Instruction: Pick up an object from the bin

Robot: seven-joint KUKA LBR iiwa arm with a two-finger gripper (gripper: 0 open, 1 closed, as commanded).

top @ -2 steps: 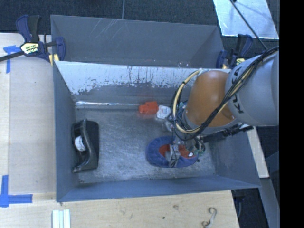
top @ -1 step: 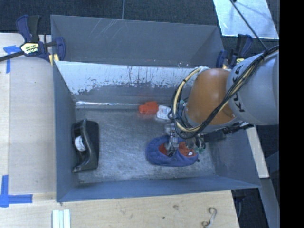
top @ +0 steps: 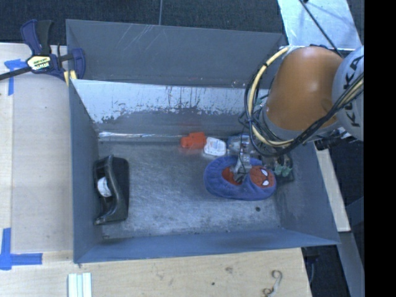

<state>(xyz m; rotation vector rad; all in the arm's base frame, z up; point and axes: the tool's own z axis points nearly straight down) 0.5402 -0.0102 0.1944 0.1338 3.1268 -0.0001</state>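
Blue cloth marks the thing under the tool: a small, soft blue slipper [top: 221,187] with red patches on its upper side, one of them printed with a dark web pattern. Find it on the floor of the grey metal bin [top: 179,212] at the 3 o'clock side, near the right-hand wall and apart from the near wall. It lies flat, its long axis running from 9 o'clock to 3 o'clock.

The gripper [top: 242,166] stands over the middle of the slipper, and its lower end overlaps the slipper's upper side in the camera view. You cannot tell from this view whether the gripper is open or closed, nor whether it touches the cloth.

From the slipper, look toward 11 o'clock. A small white piece [top: 215,146] lies at the foot of the far wall, just beside the gripper's body and near the slipper's far edge. At the 9 o'clock side of the white piece lies an orange piece [top: 193,141]. The two are close together, but you cannot tell whether they touch.

At the bin's 9 o'clock side, along the left wall, lies a black oblong case [top: 113,190] with a white part showing in it. It is well apart from the slipper, with bare floor between them.

Toward 1 o'clock from the slipper, the arm's domed orange cover [top: 303,91] stands above the bin's right-hand wall. Yellow and black cables [top: 255,113] loop round the cover's 9 o'clock side and run down toward the gripper.
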